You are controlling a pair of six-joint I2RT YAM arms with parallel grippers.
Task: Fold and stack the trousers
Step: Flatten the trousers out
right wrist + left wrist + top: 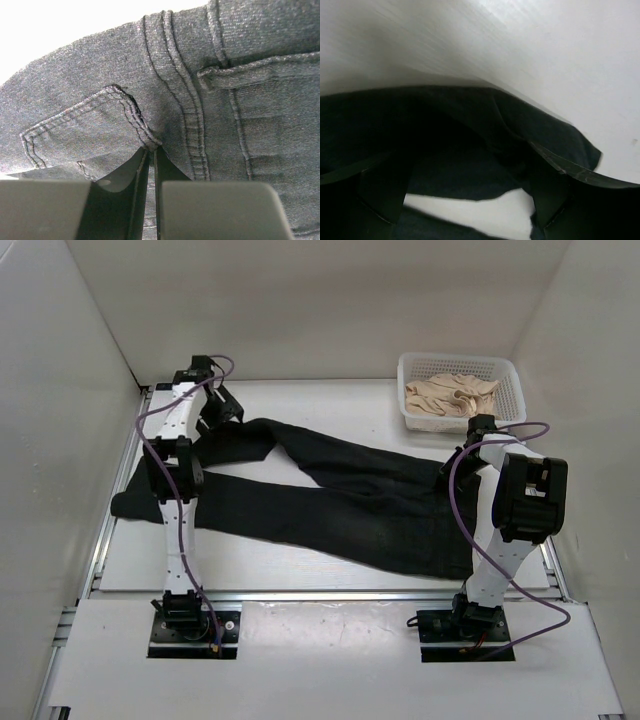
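Right gripper (151,160) pinches the trousers (330,505) at a pocket seam (136,120), twelve o'clock of its tips. Left gripper (222,405) gapes wide over one leg (470,135), holding nothing.

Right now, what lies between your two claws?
The black trousers, lying on the table, pinched by the right claw only; the top external view shows it.

Robot lab test cell: white panel walls (300,300), aluminium rails (330,596), table-bolted arm bases (190,625).
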